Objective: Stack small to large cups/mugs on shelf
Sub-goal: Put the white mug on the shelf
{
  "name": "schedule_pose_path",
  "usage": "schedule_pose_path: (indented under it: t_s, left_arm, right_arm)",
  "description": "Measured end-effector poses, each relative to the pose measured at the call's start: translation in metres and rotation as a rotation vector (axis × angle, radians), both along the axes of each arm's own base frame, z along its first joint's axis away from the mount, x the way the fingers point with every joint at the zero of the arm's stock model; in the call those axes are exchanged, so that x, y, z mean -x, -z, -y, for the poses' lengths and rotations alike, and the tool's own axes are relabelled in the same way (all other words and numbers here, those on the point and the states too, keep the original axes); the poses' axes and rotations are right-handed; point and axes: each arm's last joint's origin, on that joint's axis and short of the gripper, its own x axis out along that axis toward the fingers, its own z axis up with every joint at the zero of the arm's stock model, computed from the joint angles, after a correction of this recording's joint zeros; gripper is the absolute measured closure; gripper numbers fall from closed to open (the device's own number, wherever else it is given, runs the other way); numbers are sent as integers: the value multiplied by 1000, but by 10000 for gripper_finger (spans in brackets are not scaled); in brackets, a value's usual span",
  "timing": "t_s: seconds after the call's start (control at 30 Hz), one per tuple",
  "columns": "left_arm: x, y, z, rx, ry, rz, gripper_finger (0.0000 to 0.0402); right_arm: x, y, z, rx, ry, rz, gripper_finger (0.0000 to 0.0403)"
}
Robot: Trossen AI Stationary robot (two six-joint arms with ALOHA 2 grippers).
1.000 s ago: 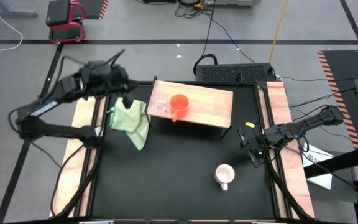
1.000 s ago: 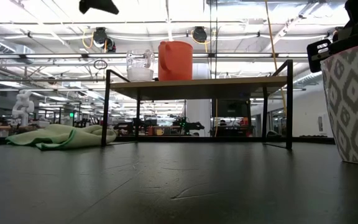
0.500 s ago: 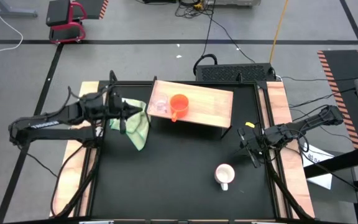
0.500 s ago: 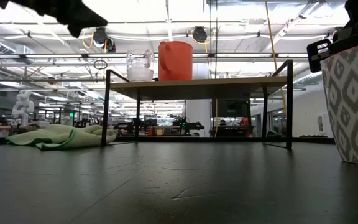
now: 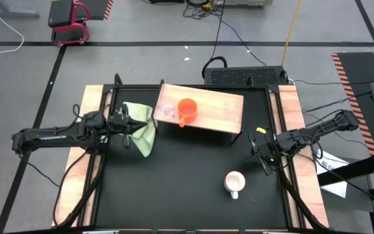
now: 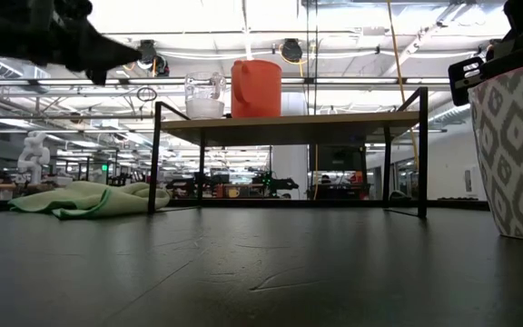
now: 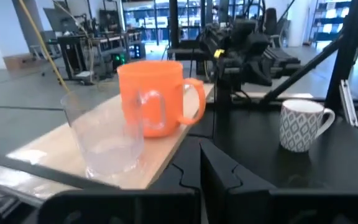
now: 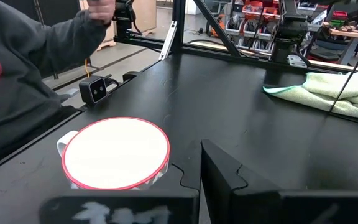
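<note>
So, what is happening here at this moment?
A two-armed robot is putting cups on a wooden shelf. The clear glass cup and the orange mug already stand on it, side by side. The white mug is on the black table, not yet picked up. The left gripper is shut over the green cloth; the right gripper, also shut, waits near the white mug.

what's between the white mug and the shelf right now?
Bare black tabletop. In the high view nothing sits between the white mug and the shelf; the right claw hangs off to the side.
</note>
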Motion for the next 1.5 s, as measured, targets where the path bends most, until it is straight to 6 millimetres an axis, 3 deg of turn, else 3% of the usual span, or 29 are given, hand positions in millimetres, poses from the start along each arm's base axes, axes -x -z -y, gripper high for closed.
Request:
schedule_pose_path:
  t_s: [0.8,1.13,1.5]
  left_arm:
    - [8,65,8,-22,224,-46,401]
    - [8,66,8,-24,226,-45,401]
    - [8,66,8,-22,226,-48,401]
  right_arm:
    - [-1,-4,0,-12,-1,40,403]
    - [-2,-12,-2,-41,-50,100,403]
    - [-19,-41,-20,22,-132,60,403]
